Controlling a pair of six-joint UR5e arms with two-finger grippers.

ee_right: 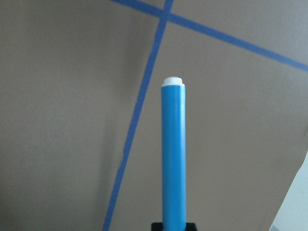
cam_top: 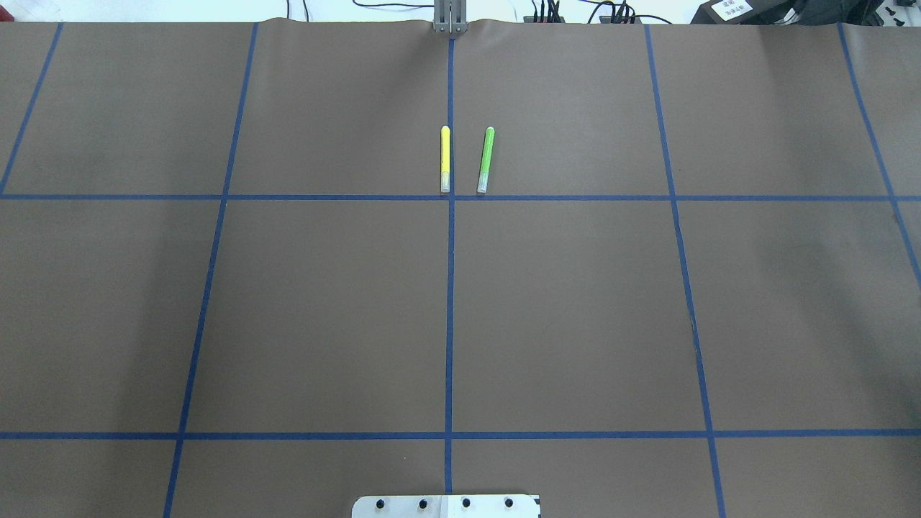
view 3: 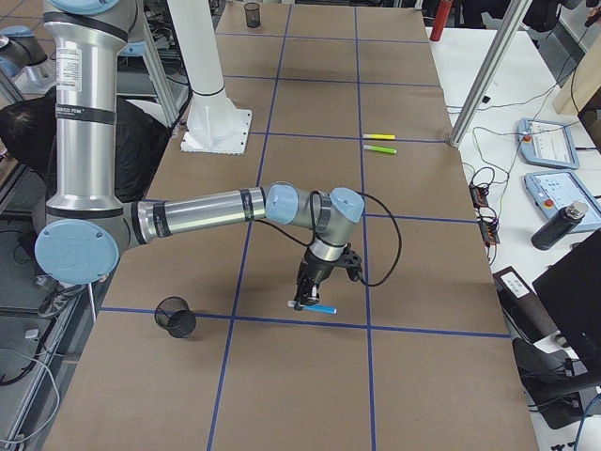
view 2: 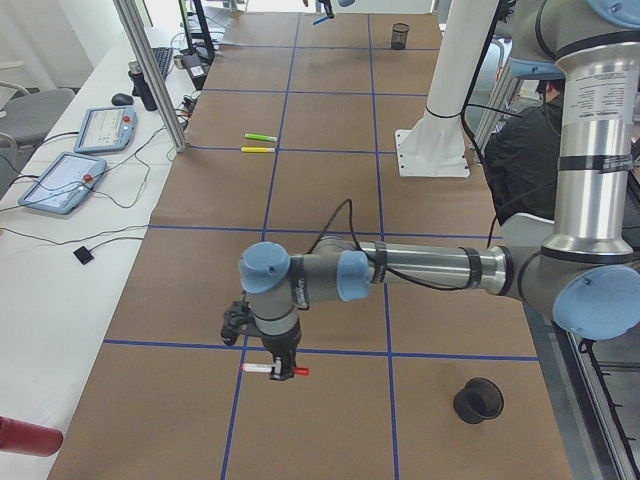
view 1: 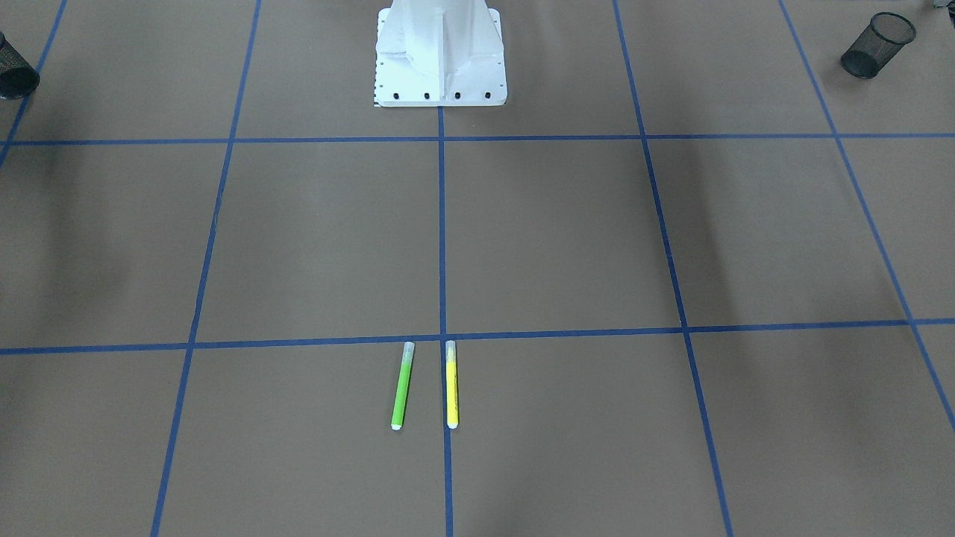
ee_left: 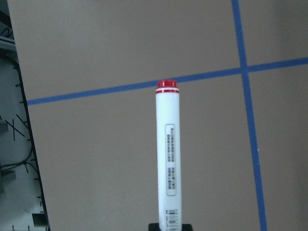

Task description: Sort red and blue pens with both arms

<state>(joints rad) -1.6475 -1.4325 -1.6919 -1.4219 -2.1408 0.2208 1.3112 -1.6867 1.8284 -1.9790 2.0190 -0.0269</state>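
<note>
Left wrist-mounted view: the left tool (ee_left: 170, 226) pinches the red pen (ee_left: 167, 159), its white barrel pointing out over the brown surface (ee_left: 86, 168) (the red end sits at a blue tape line). The right tool (ee_right: 173, 226) is clamped on the blue pen (ee_right: 173, 159), white end forward, beside a tape crossing. Farther off, the green marker (cam_top: 486, 160) and yellow marker (cam_top: 445, 160) lie side by side, not touching, towards the surface's far edge.

A long table covered in brown paper (cam_top: 324, 309) is marked into squares by blue tape. A slim green marker (cam_top: 486, 160) and a slim yellow marker (cam_top: 445, 159) lie side by side, apart, the yellow one along the middle tape line. A white metal pedestal base (view 1: 440, 56) stands at one edge, and a black mesh pen cup (view 1: 878, 45) stands near each far end
</note>
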